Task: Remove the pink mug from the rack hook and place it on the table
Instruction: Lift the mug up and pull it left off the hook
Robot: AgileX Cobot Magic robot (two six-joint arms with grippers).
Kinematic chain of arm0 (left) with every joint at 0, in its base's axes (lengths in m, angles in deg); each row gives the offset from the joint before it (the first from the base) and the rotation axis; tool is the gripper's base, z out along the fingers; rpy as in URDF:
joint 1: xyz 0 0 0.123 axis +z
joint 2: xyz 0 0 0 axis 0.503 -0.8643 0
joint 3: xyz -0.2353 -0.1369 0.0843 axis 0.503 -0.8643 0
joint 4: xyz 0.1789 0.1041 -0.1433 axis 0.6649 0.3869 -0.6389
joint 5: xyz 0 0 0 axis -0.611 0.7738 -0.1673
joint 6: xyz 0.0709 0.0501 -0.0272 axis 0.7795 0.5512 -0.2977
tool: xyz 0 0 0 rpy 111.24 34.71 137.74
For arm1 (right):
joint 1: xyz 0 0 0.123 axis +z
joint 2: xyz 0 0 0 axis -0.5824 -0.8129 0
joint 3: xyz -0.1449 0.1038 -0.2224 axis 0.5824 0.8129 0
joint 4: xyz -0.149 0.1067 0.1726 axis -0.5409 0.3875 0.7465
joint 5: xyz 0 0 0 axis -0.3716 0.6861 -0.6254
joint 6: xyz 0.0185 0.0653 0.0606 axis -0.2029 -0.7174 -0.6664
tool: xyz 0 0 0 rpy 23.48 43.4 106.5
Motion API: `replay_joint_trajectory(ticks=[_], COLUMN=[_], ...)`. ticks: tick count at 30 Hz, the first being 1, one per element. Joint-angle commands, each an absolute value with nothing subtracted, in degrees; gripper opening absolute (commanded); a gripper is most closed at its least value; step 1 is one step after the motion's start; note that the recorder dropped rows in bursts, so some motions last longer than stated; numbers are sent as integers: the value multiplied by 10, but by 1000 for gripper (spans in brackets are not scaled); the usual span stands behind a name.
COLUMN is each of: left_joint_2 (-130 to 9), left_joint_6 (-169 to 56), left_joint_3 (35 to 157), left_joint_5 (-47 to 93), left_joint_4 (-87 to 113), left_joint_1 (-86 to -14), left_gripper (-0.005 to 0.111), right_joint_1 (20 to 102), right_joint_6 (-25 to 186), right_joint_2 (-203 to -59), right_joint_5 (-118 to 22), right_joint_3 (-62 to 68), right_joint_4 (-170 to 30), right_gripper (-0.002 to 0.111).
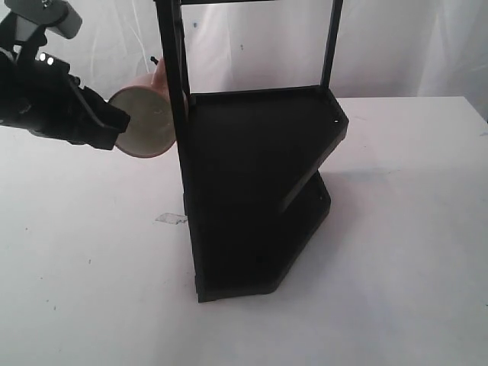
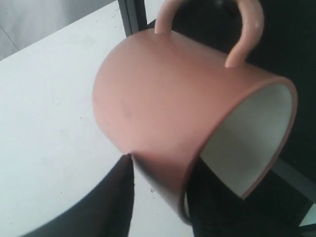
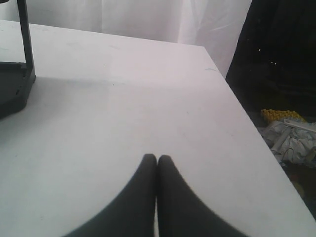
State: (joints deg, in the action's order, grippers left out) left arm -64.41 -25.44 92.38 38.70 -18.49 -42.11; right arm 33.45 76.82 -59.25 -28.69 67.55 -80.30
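So, progress check: the grab is under way, the rest isn't. The left hand point(image 1: 120, 126) is closing on the pink mug point(image 1: 145, 120) at the rim. In the left wrist view one finger sits on the outside wall and the other goes inside the cream mouth. The mug is up in the air, tipped on its side, with the open end facing away from the rack point(image 1: 252, 191) and the handle pointing toward it. It's tight against the rack's left post and well above the worktop point(image 1: 396, 267).

There's a small dark nub that I take for the rack hook point(image 1: 155, 59), poking out just above the mug. I honestly can't tell if the handle loop is clear of it, since the loop only frames dark rack behind it. My guess is it's just before lift-off. What's left is finishing the grab, pulling the mug clear, bringing it down and setting it on the worktop.

Pose-wise, the left arm comes in from the left side roughly level, with the wrist turned so the hand closes on the lower part of the rim. The right hand point(image 3: 157, 163) hangs low over bare worktop out past the rack. Its fingers are pressed together and it holds nothing.
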Motion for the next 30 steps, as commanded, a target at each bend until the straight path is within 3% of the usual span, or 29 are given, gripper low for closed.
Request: replay_joint_trajectory(ticks=[1, 3, 30], left_joint_2=[-643, -643, -593], left_joint_6=[-251, -251, -275], left_joint_3=[926, 926, 926], left_joint_5=[392, 397, 449], left_joint_4=[-197, -197, -200], left_joint_1=[-423, -423, -423], left_gripper=[15, 0, 0], right_joint_1=[332, 332, 332], right_joint_6=[764, 764, 764], right_joint_2=[-591, -591, -591], right_joint_5=[-290, -290, -290], right_joint_3=[676, 676, 676], right_joint_4=[-804, -804, -804], right_gripper=[0, 0, 0])
